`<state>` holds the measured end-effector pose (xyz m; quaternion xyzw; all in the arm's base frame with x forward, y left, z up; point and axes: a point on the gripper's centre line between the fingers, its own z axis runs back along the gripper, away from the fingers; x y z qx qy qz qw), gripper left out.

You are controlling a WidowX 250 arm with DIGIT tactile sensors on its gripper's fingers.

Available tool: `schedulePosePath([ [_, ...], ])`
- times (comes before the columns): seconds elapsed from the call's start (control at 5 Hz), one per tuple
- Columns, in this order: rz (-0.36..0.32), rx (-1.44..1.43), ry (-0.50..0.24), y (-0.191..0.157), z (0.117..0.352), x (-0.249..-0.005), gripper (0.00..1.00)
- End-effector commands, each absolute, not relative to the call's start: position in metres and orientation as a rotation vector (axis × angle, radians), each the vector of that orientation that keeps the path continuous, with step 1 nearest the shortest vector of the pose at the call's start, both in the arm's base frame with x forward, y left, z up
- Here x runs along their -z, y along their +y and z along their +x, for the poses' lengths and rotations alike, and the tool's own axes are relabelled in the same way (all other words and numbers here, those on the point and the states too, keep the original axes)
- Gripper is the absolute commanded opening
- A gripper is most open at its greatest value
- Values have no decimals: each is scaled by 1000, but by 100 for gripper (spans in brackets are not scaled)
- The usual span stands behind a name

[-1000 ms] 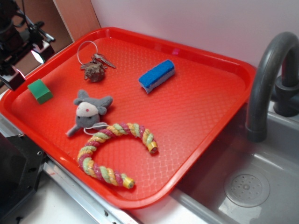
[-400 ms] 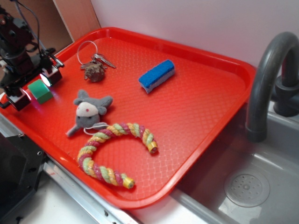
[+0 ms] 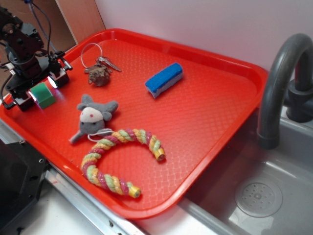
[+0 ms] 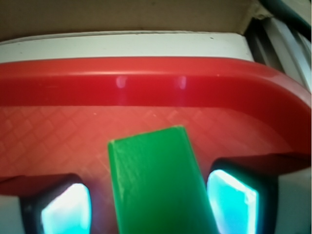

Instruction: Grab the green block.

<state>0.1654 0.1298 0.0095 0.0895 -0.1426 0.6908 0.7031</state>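
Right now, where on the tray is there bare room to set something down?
The widest bare patch is the tray's right half, past the sponge and rope ring. The left is crowded: tool around green block, keys, toy mouse.

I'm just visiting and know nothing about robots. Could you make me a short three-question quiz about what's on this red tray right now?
1. True or false: the claw stands open with a finger on each side of the green block.
2. Which thing lies closest to the grey toy mouse? A) the blue-and-white sponge B) the rope ring C) the keys
3. Fill in: in the wrist view the green block sits on the red ____, between two glowing pads.

Key: 1 true; 2 B, its braid passes just beside the mouse; 3 tray.
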Motion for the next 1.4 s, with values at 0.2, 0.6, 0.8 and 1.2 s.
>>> schedulePosePath([
  [0.2, 129, -1611, -268, 124, 150, -19, 0],
  [0.6, -15, -1304, -208, 126, 176, -74, 0],
  [0.8, -52, -1089, -154, 118, 184, -103, 0],
  [1.2, -166, -805, -146, 76, 199, -170, 0],
])
